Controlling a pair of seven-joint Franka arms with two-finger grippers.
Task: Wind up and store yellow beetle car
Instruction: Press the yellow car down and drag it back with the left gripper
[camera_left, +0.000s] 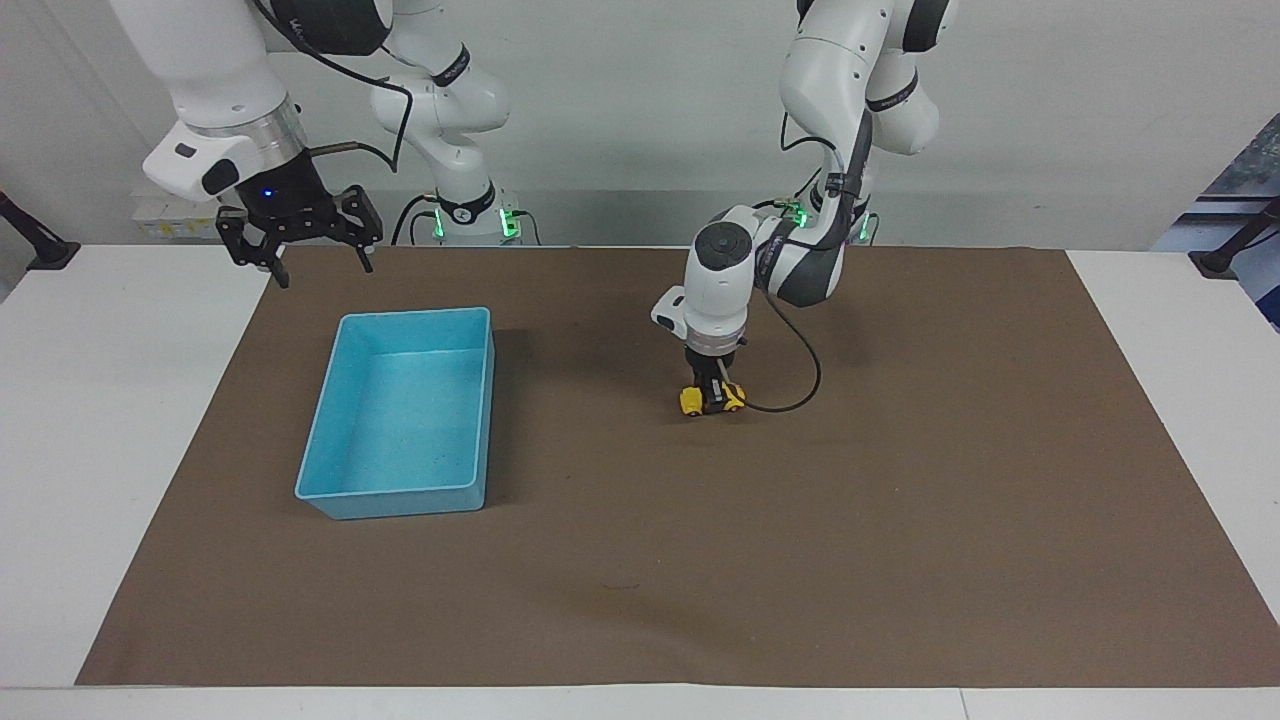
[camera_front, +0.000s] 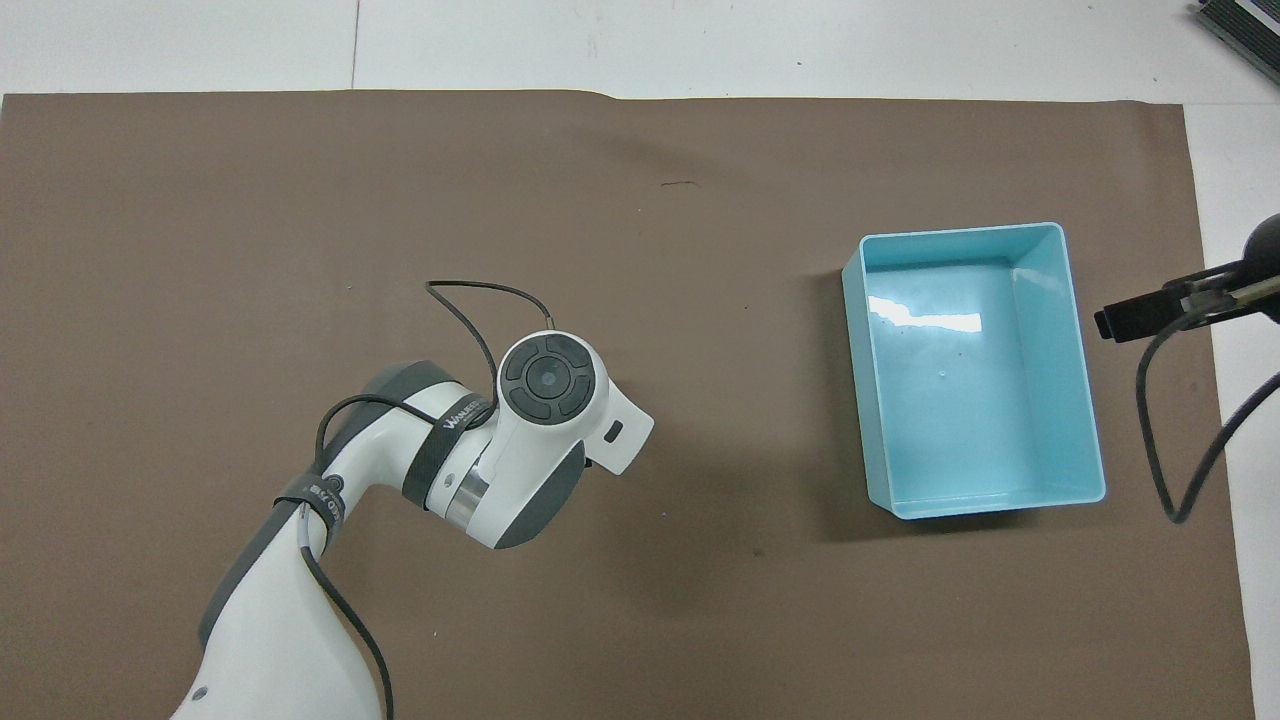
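The yellow beetle car (camera_left: 690, 401) is down at the brown mat (camera_left: 900, 480), about midway along the table. My left gripper (camera_left: 712, 397) reaches straight down and is still closing across the car's middle, with yellow showing on both sides of its fingers. I cannot tell whether the wheels touch the mat. In the overhead view the left wrist (camera_front: 545, 375) hides the car. The blue bin (camera_left: 415, 313) stands empty toward the right arm's end; it also shows in the overhead view (camera_front: 960, 230). My right gripper (camera_left: 325, 272) is open, empty and waits in the air by the bin's corner nearest the robots.
A black cable (camera_left: 800, 385) loops from the left wrist beside the car. The mat covers most of the white table (camera_left: 110, 420). The right gripper's tip (camera_front: 1120, 320) shows at the edge of the overhead view, beside the bin.
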